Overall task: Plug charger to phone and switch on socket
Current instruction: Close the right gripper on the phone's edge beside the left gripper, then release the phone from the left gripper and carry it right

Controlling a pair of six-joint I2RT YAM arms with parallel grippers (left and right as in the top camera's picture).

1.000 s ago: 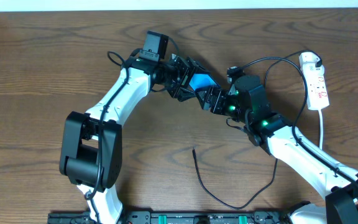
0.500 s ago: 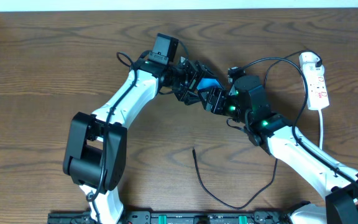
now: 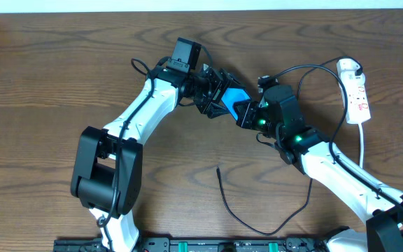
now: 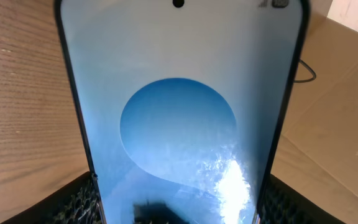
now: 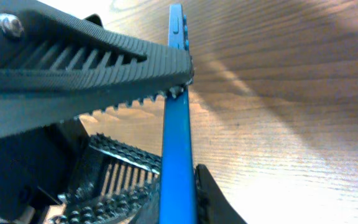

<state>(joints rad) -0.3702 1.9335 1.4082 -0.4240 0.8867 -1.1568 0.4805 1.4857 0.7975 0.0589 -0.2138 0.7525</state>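
The overhead camera looks straight down on the wooden table point(image 3: 47, 84) from well above, with the phone point(image 3: 235, 98) a little above the middle of its frame. The left wrist camera sits very close to the phone and faces its blue screen almost square-on, so the screen fills most of that view, with wood grain showing to the phone's left. The right wrist camera is just beside the phone, sighting along its thin blue edge. All three views share the phone and the table around it.
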